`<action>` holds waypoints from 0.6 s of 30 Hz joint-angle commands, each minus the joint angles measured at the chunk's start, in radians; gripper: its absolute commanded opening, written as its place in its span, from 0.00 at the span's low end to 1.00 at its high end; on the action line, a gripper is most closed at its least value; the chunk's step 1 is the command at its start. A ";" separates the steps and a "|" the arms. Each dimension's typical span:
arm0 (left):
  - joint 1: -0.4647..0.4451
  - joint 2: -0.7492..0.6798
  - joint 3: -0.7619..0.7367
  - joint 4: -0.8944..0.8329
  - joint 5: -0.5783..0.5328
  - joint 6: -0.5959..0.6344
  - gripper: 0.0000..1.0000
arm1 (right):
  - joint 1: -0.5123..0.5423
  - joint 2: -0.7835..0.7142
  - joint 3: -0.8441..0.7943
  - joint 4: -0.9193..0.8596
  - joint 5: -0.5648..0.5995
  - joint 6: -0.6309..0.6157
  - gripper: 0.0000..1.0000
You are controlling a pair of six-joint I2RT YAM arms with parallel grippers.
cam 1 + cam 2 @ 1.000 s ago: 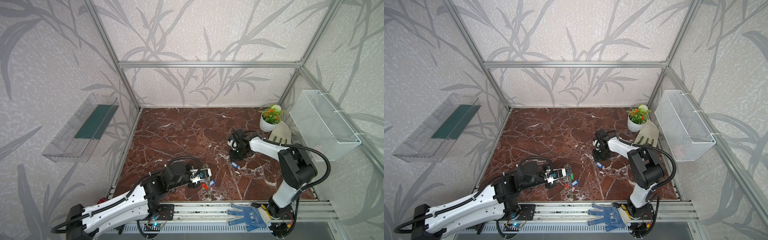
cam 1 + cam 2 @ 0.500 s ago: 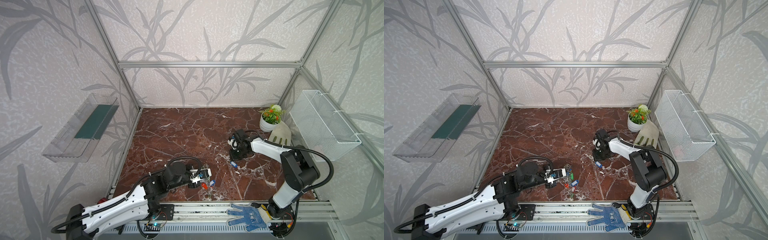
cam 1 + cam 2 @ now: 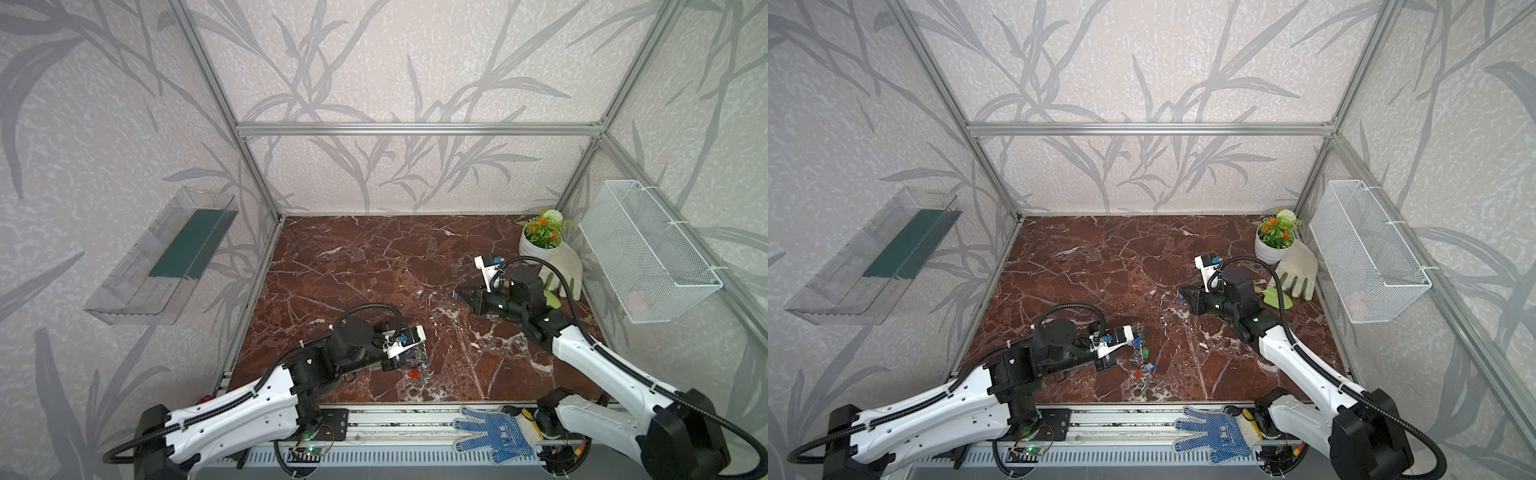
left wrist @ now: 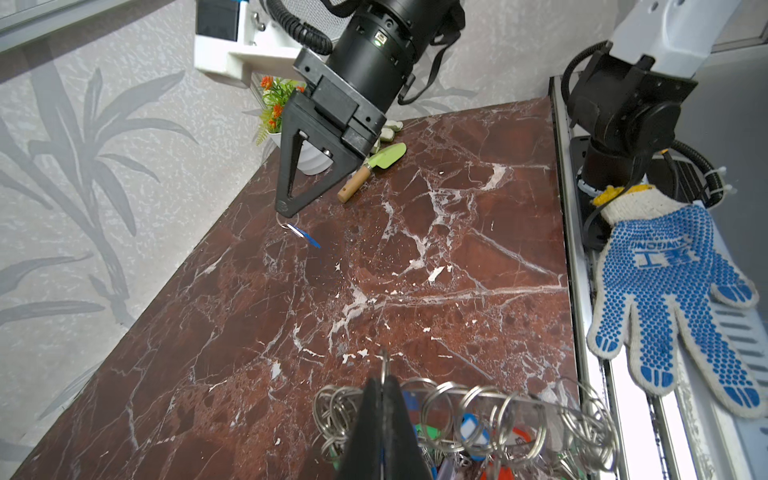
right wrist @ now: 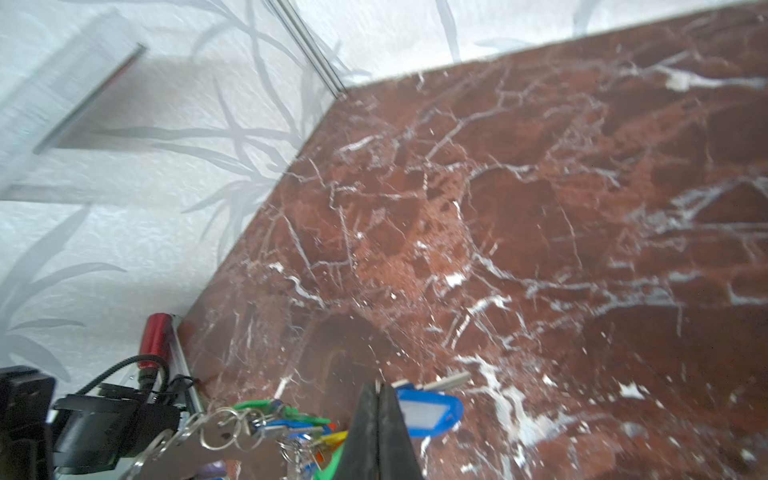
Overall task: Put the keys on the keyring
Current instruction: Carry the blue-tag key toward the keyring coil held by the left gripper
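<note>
- Blue tag marks the key (image 4: 306,239): it dangles from the right gripper (image 4: 286,211), clamped shut on its small loop, upper centre of the left wrist view.
- The keyring (image 4: 511,415) shows along that view's lower edge; the left gripper (image 4: 384,384) is pinched shut on one wire ring.
- Best done slowly: carry the key over without swinging, keep the keyring still, and meet the held ring at its split.
</note>
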 commanded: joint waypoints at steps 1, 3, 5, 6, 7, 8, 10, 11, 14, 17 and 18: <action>-0.005 0.026 0.077 0.114 0.017 -0.056 0.00 | 0.002 -0.030 -0.018 0.266 -0.088 0.075 0.00; -0.006 0.049 0.094 0.118 0.018 -0.055 0.00 | 0.003 -0.035 -0.020 0.320 -0.133 0.101 0.00; -0.005 0.070 0.109 0.117 0.011 -0.057 0.00 | 0.002 -0.038 -0.023 0.364 -0.177 0.124 0.00; -0.004 0.077 0.115 0.117 0.009 -0.055 0.00 | 0.002 -0.042 -0.027 0.376 -0.187 0.131 0.00; -0.004 0.086 0.121 0.117 0.007 -0.053 0.00 | 0.003 -0.048 -0.030 0.389 -0.204 0.136 0.00; -0.004 0.093 0.127 0.118 0.006 -0.051 0.00 | 0.003 -0.056 -0.035 0.395 -0.217 0.138 0.00; -0.004 0.108 0.138 0.123 -0.012 -0.046 0.00 | 0.002 -0.074 -0.042 0.389 -0.225 0.138 0.00; -0.004 0.117 0.143 0.126 -0.024 -0.042 0.00 | 0.001 -0.084 -0.048 0.380 -0.221 0.136 0.00; -0.004 0.148 0.159 0.147 -0.069 -0.033 0.00 | 0.001 -0.124 -0.063 0.339 -0.219 0.119 0.00; -0.004 0.173 0.163 0.166 -0.084 -0.020 0.00 | 0.002 -0.155 -0.077 0.293 -0.223 0.096 0.00; -0.004 0.179 0.164 0.171 -0.088 -0.018 0.00 | 0.002 -0.164 -0.083 0.281 -0.222 0.089 0.00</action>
